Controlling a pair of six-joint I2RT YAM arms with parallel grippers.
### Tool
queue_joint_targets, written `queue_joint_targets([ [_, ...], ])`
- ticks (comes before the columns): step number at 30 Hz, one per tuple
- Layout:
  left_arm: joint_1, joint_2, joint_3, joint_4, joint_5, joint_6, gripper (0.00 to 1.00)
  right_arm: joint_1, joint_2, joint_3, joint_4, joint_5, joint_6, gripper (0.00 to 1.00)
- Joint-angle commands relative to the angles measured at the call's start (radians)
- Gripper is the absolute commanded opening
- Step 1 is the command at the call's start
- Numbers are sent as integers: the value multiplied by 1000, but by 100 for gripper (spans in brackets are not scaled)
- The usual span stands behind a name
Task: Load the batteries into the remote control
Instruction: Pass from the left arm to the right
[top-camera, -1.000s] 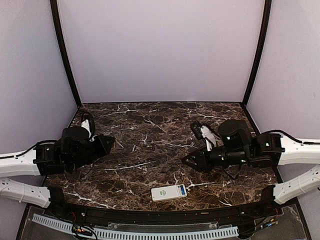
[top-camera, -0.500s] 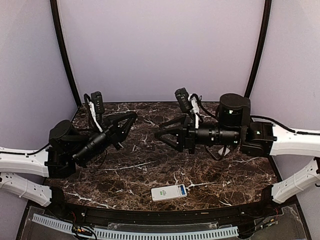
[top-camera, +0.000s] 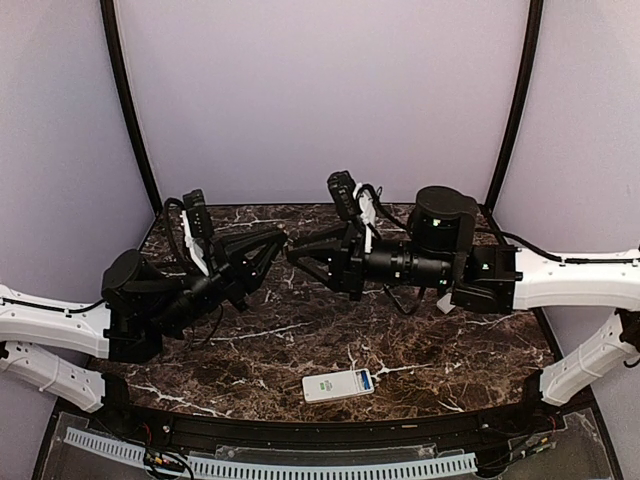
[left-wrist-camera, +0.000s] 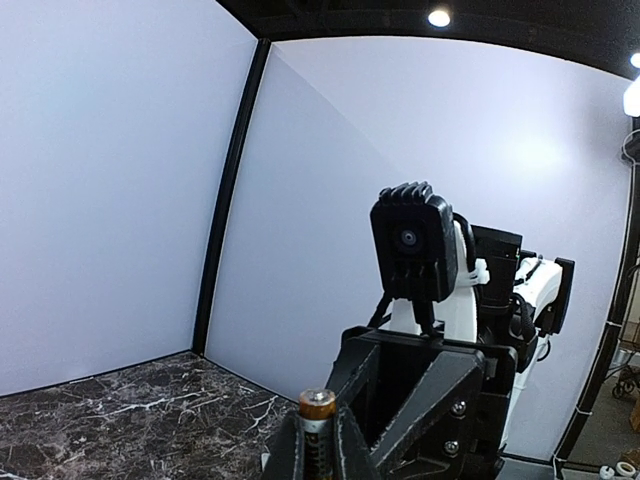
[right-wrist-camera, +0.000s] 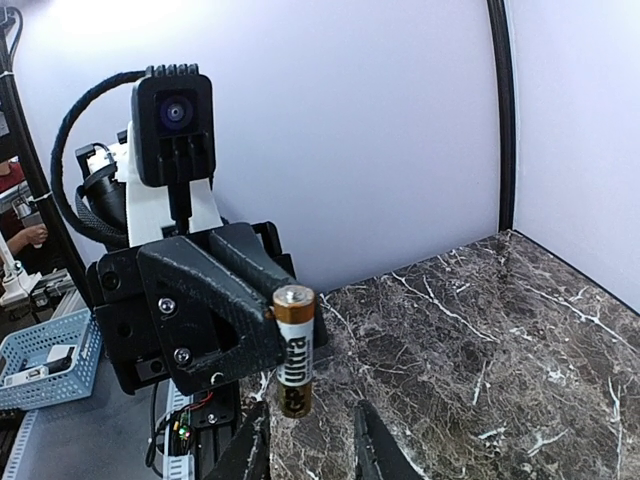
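Change: both my arms are up off the table (top-camera: 300, 340) and swung inward, tips now meeting in mid-air.
Left jaws: pinching a battery (right-wrist-camera: 293, 350) upright.
Right jaws: spread just below it, not gripping.
Meaning: a handover, I reckon; loading not yet begun.
Its look: copper top, white-and-black body, "ultra" print.
Remote control (top-camera: 338, 385): white, flat near the table's front edge, well apart.

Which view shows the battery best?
Right wrist: the battery stands upright, label visible, gripped by the left hand. Left wrist shows only its top end between the fingers. Top external: too small to make out.
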Motion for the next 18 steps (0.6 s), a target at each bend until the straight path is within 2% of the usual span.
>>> queue_joint_targets([
  [1,-8,-6,-17,58,23,32,0,6,18,31,59,-12,-15,24],
  [11,-9,-37,-21,8,-34,12,0,-8,-47,27,-82,-38,-33,26],
  [18,-10,5,-5,19,-21,-42,0,-9,-1,41,-49,-86,-8,28],
])
